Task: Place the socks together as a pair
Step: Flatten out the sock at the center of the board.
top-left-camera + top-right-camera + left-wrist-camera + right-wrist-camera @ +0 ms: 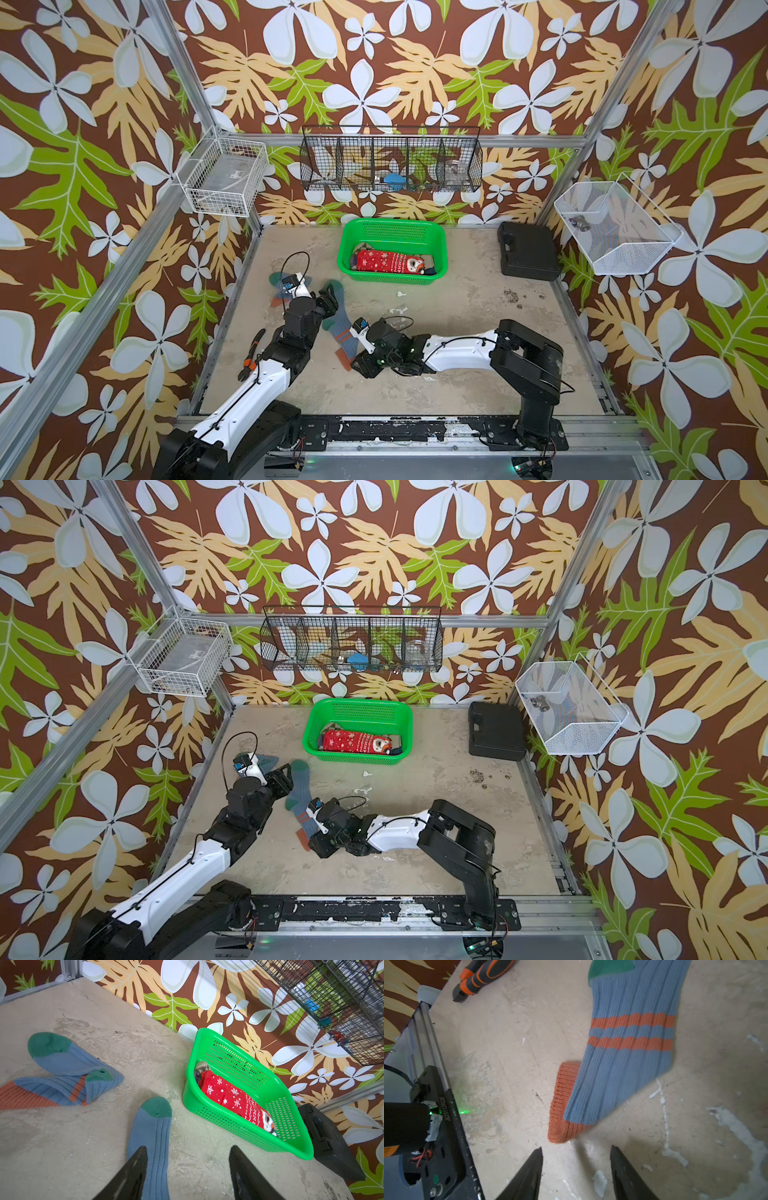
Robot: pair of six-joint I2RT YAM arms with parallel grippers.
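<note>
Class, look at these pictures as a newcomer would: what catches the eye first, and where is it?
The bright green basket at the back of the table, with a red snowflake sock lying in it, stands out first. Next comes the blue-grey sock stretched flat left of the table's centre, its crumpled mate further left. Loud flowered wallpaper covers the walls around.

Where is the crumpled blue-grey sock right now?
In both top views the crumpled blue-grey sock lies near the table's left edge, mostly hidden behind the left arm's wrist, apart from the straight matching sock and left of the green basket.
</note>
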